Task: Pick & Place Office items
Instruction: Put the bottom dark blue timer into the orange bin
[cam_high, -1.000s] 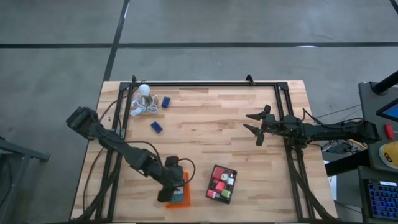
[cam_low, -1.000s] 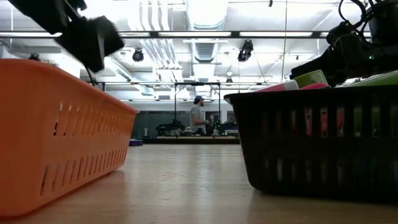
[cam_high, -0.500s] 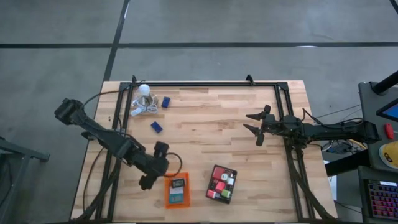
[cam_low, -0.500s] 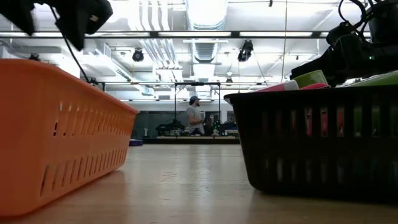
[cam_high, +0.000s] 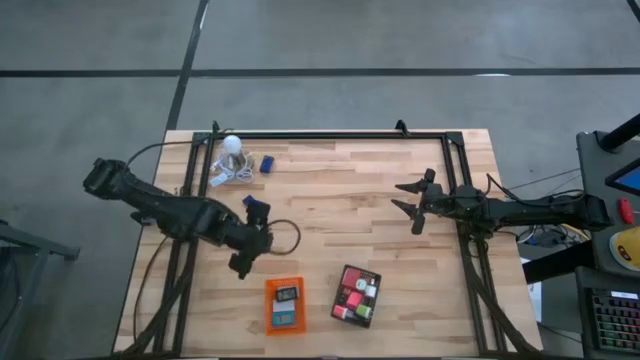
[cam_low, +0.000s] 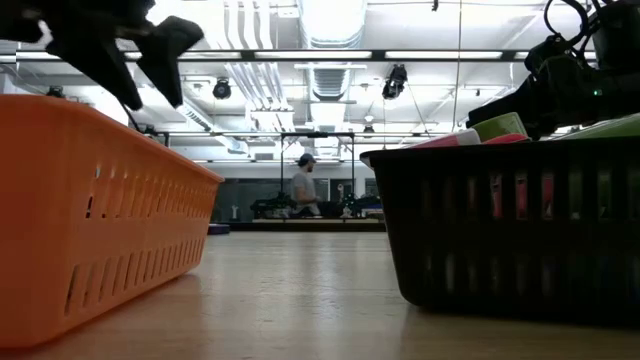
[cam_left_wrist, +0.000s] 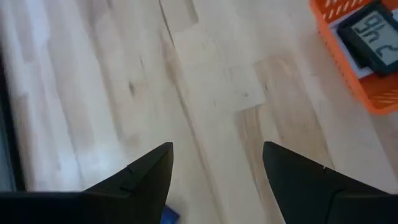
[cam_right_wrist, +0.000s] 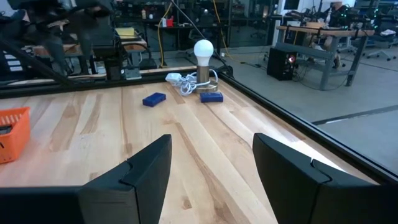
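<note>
We work at a pale wooden table (cam_high: 340, 210) of glued planks, ringed by a black metal frame, on a grey concrete floor. Our left gripper (cam_high: 247, 265) hangs over bare wood, between the blue block (cam_high: 251, 203) and the orange tray (cam_high: 285, 306), its dark pointed jaws apart on nothing. The tray is slotted plastic and holds a small dark display (cam_left_wrist: 371, 34) and a teal piece. Beside it, the black slotted tray (cam_high: 357, 295) carries red, pink, green and white bits. At the table's far left corner, a second blue block (cam_right_wrist: 211, 97) lies just beside a white bulb (cam_right_wrist: 203, 48) on a coiled cord. Our right gripper (cam_high: 415, 204) waits over the right side, jaws apart, empty. Beyond the table a lit hall shows ceiling ducts, workbenches and a distant person (cam_low: 303, 183).
</note>
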